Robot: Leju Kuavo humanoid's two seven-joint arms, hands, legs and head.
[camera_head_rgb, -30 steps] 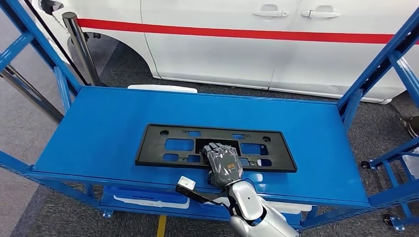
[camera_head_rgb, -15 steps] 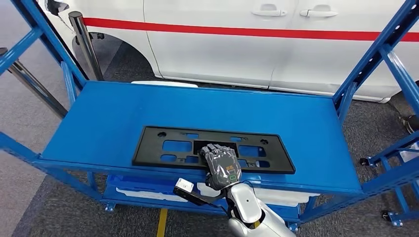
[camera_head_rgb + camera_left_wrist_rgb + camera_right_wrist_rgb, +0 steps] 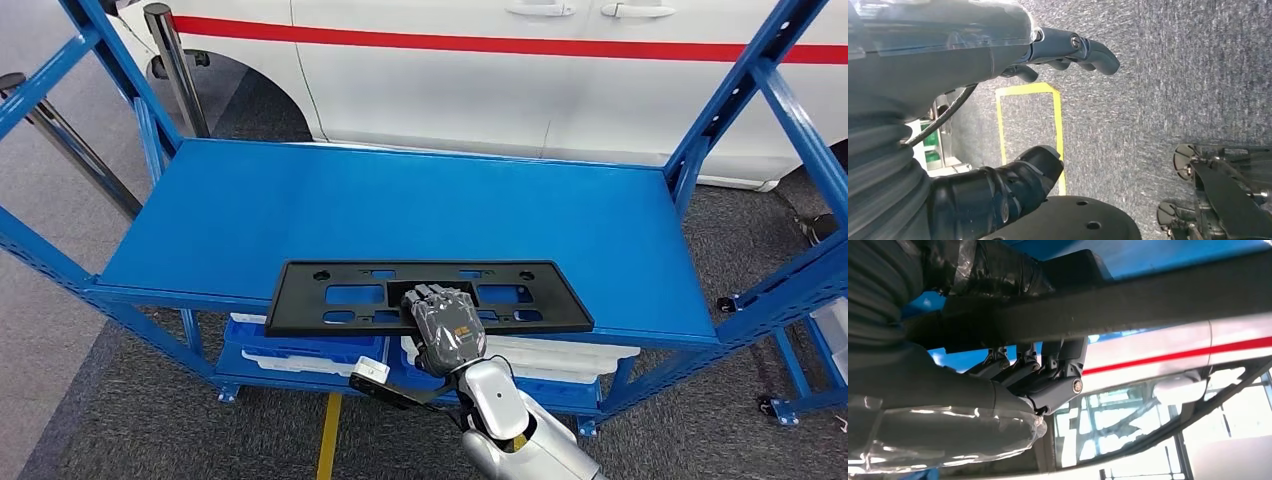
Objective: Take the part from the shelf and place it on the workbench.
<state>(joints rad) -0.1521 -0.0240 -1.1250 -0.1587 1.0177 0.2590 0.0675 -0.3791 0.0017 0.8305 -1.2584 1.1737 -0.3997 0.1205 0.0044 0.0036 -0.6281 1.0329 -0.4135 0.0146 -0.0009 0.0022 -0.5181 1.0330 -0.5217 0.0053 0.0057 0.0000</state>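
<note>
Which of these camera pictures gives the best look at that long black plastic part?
The head view: the whole black part shows there, with its cutouts, gripped mid-length by the right hand at the blue shelf's front edge. The right wrist view gives a dark edge-on strip of it. The left wrist view looks down at carpet.

The right hand (image 3: 448, 325) covers the middle of the black part (image 3: 330, 298), hiding its fingertips. Below the blue shelf (image 3: 250, 210), white trays (image 3: 560, 352) are mostly hidden.
</note>
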